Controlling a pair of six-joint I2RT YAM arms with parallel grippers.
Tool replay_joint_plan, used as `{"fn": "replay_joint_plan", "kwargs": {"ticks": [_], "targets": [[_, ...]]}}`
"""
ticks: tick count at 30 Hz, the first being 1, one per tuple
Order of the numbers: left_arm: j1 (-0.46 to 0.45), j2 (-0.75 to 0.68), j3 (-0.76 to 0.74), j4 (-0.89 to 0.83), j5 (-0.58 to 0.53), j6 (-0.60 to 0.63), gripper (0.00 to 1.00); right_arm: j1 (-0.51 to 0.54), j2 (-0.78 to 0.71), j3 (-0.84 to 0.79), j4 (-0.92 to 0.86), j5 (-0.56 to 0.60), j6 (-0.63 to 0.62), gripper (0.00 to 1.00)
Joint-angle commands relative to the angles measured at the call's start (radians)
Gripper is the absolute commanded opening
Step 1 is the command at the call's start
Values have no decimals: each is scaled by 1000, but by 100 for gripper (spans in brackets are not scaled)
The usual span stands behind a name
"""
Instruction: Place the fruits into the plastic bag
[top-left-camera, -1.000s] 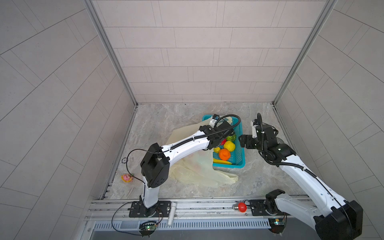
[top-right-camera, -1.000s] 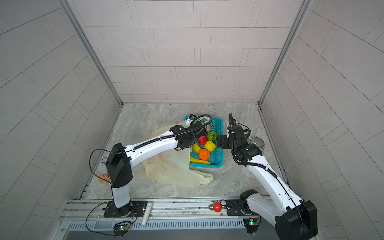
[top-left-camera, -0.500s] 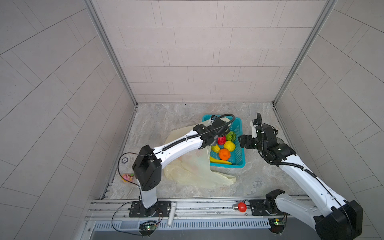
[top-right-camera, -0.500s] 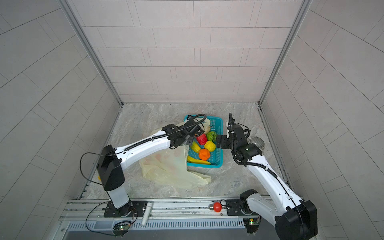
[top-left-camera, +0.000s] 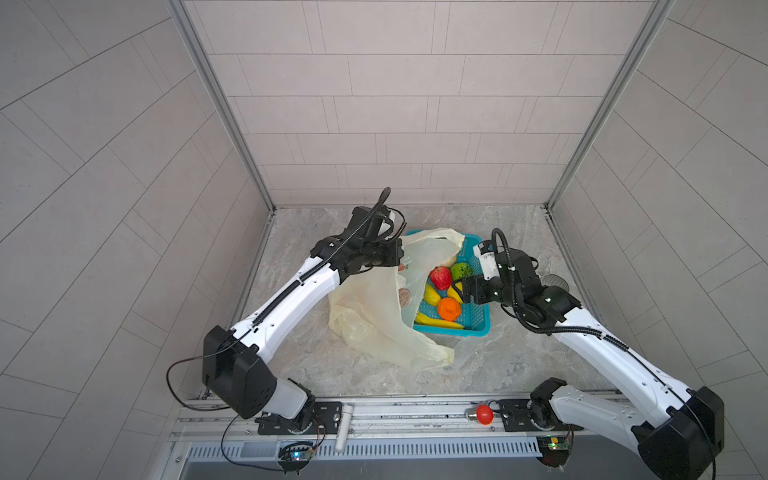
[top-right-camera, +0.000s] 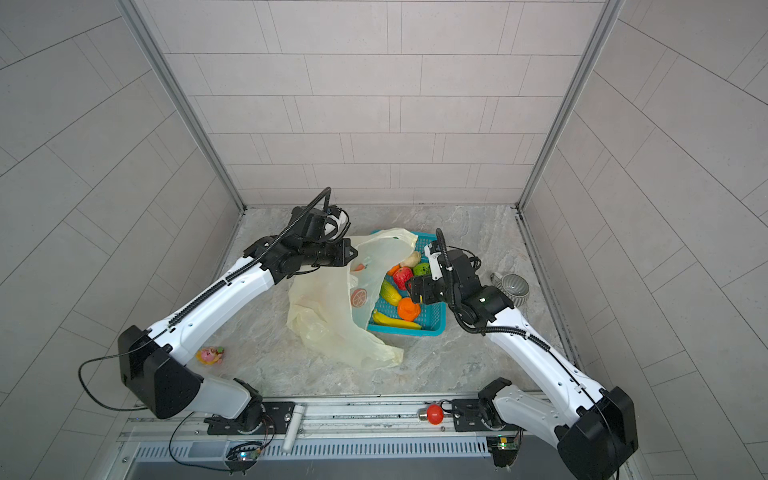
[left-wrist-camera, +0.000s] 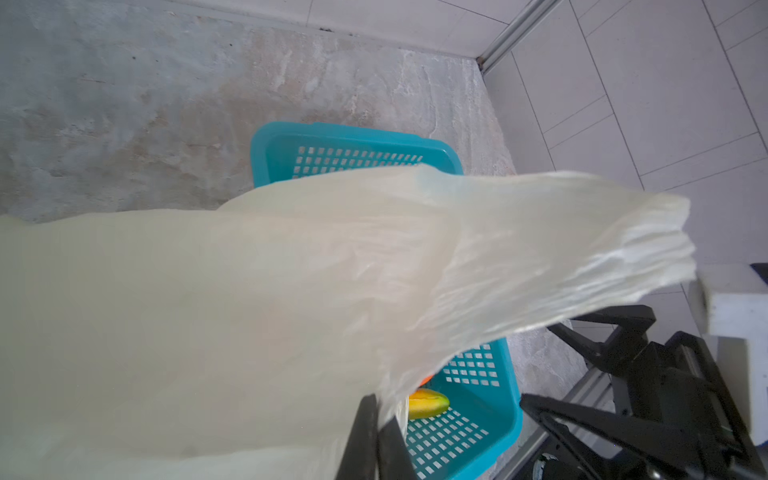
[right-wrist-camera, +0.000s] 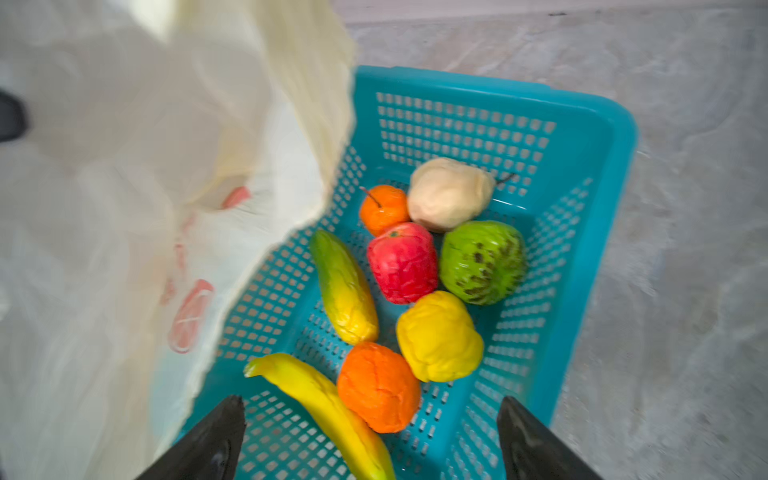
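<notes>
The left claw (left-wrist-camera: 378, 409) pinches the bag (left-wrist-camera: 249, 291) up, the right claw (right-wrist-camera: 370, 401) hangs wide over the fruits (right-wrist-camera: 402, 262), all in the basket (right-wrist-camera: 590, 112), none bagged yet.

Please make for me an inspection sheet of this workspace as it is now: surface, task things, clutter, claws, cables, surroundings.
Surface: grey marbled tabletop; no spill seen.
Job's things: plastic bag lifted at one edge and draped over part of the teal basket; fruits lie in the basket, none seen in the bag.
Clutter: red bulb on the front rail; small pink toy near the left arm's base; grey ribbed cup by the right wall.
Claws: left claw shut on the plastic bag; right claw open above the fruits, holding nothing.
Cables: black cable runs along the right arm; none seen among the fruits.
Surroundings: tiled walls on three sides; the front rail carries both arm bases.
</notes>
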Motion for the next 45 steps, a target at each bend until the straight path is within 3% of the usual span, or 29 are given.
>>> {"fn": "replay_joint_plan", "kwargs": {"ticks": [1, 8, 16, 20, 24, 29, 31, 34, 38, 39, 42, 45], "targets": [[5, -8, -11, 28, 86, -35, 0, 81, 22, 48, 86, -113, -26, 91], [6, 34, 27, -20, 24, -84, 0, 220, 99, 80, 254, -259, -5, 83], [6, 32, 24, -6, -25, -160, 0, 259, 253, 183, 282, -273, -18, 79], [6, 24, 30, 11, -31, -183, 0, 259, 334, 208, 332, -262, 0, 70], [6, 15, 37, 14, -30, -190, 0, 259, 404, 240, 368, -240, 7, 55], [8, 3, 43, 12, -29, -191, 0, 255, 455, 250, 430, -233, 43, 10], [9, -11, 40, 16, -30, -190, 0, 249, 456, 244, 450, -229, 60, 0], [12, -44, 31, 9, -52, -173, 9, 232, 450, 226, 486, -227, 92, 0], [13, -106, 31, -70, -115, -102, 53, 221, 441, 223, 493, -212, 112, 0], [12, -126, 27, -98, -138, -78, 60, 217, 439, 223, 492, -209, 118, 0], [12, -202, -19, -152, -191, -22, 70, 202, 436, 229, 502, -203, 154, 0], [11, -267, -92, -172, -163, 0, 77, 183, 437, 235, 518, -196, 203, 0]]}}
